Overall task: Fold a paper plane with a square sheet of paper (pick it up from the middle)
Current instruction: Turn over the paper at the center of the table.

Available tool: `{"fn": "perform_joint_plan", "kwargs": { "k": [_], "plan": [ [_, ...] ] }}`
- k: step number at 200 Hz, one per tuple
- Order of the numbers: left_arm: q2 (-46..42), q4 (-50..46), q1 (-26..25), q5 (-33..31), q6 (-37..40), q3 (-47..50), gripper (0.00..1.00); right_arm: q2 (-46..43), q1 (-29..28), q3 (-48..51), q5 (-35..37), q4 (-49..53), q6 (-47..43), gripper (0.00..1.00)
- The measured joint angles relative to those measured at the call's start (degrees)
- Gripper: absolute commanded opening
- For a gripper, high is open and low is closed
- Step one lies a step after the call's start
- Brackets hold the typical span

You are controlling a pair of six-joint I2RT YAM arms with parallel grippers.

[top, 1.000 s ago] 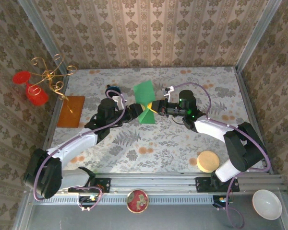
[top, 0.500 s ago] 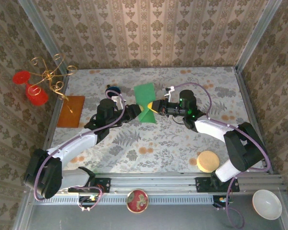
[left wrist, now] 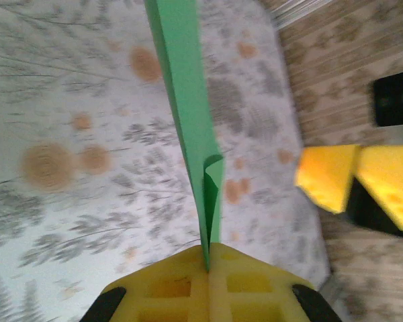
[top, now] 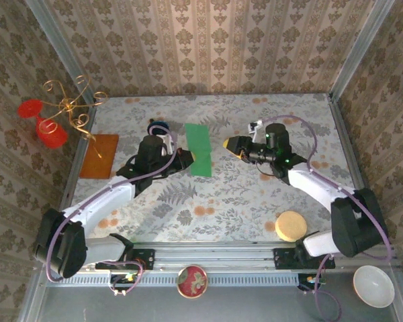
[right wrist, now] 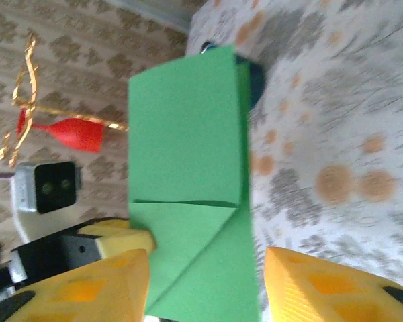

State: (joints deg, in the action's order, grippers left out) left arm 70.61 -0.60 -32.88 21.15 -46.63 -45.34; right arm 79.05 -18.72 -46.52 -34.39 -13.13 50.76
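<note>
The square sheet of paper (top: 200, 149) is bright green and folded into a narrow strip with a triangular flap (right wrist: 188, 221). It hangs above the table. My left gripper (top: 185, 158) is shut on its left edge. In the left wrist view the paper (left wrist: 185, 100) runs edge-on into the closed yellow jaws (left wrist: 209, 263). My right gripper (top: 230, 143) stands open just right of the paper and is not touching it. In the right wrist view its fingers (right wrist: 114, 278) sit either side of the sheet's lower end, around the gripper's midpoint (right wrist: 205, 285).
A blue mug (top: 158, 127) stands behind the left gripper. An orange-brown sheet (top: 99, 155) lies at the left, beside a gold stand with red glasses (top: 60, 111). A round tan disc (top: 290, 226) sits front right. A white bowl (top: 373, 285) and a red bowl (top: 192, 280) sit off the table.
My right gripper has let go of the paper and drawn back to the right. The sheet, earlier bent between both grippers, now hangs as a flat strip from the left gripper.
</note>
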Motion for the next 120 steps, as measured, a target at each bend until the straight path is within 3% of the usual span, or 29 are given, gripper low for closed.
{"fn": "perform_joint_plan", "kwargs": {
  "k": [54,100,120],
  "plan": [
    [7.3,-29.2,-7.7,-23.7,15.0,-20.5,0.06,-4.7,0.8,-0.4,13.6,15.1,-6.9,0.54],
    [23.2,-46.6,-15.3,-44.2,18.2,-32.6,0.06,-5.4,2.2,-0.3,20.1,20.1,-7.3,0.54],
    [30.6,-51.7,-17.6,-50.2,18.2,-37.1,0.06,-6.2,2.8,-0.1,21.7,20.9,-7.2,0.54]
  ]
}}
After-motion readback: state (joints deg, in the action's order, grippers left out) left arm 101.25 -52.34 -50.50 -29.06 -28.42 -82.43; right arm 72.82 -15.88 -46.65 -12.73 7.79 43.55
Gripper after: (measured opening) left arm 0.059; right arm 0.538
